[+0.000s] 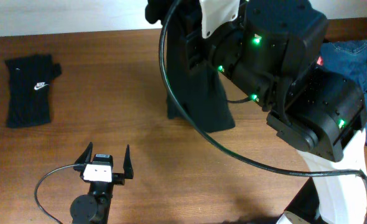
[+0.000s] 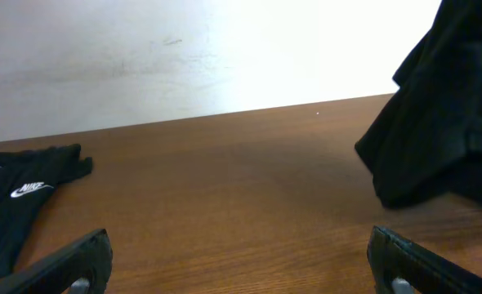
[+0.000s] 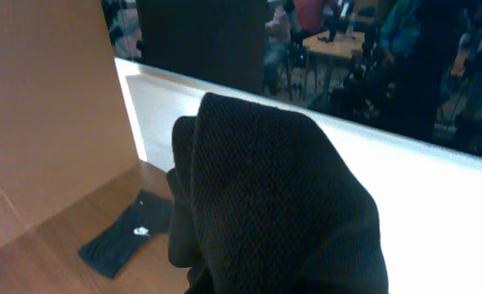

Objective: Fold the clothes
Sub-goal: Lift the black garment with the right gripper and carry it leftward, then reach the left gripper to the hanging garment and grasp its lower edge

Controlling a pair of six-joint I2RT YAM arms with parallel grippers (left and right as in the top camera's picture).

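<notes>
- At worktop [image 1: 140,74] centre: black garment [image 1: 199,93] hangs from the raised right arm [image 1: 283,68]. Its hem hangs clear of the wood and its top is bunched.
- Right tool: fingers buried in cloth in its wrist view. The garment dangles from it, so I read it as clamped on the garment.
- Left tool [image 1: 102,160]: spread wide, empty, low at the front edge. The garment is well apart from it, ahead and to its right.
- Doing it well: lower slowly so the hem lays out flat. Get the left tool onto a free corner to spread the cloth before any fold.
- Keep off the folded Nike piece [image 1: 31,90] far left and the jeans [image 1: 354,53] far right.
</notes>
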